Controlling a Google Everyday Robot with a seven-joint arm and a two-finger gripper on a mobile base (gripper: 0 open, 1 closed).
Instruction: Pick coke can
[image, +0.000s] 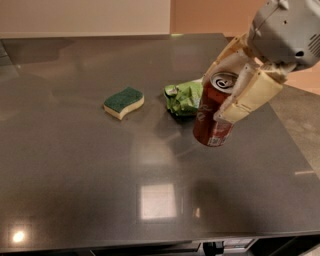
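The coke can (212, 114) is a dark red can with a silver top and pull tab. It hangs tilted in the air above the dark grey table (75, 165), right of centre. My gripper (231, 82) comes down from the upper right and is shut on the can's upper part, with one cream finger (248, 96) on its right side and the other behind its left side. The can's shadow lies on the table below it.
A green and cream sponge (123, 102) lies on the table left of centre. A crumpled green bag (183, 97) lies just behind and left of the can. The table's right edge (292, 145) runs close to the gripper.
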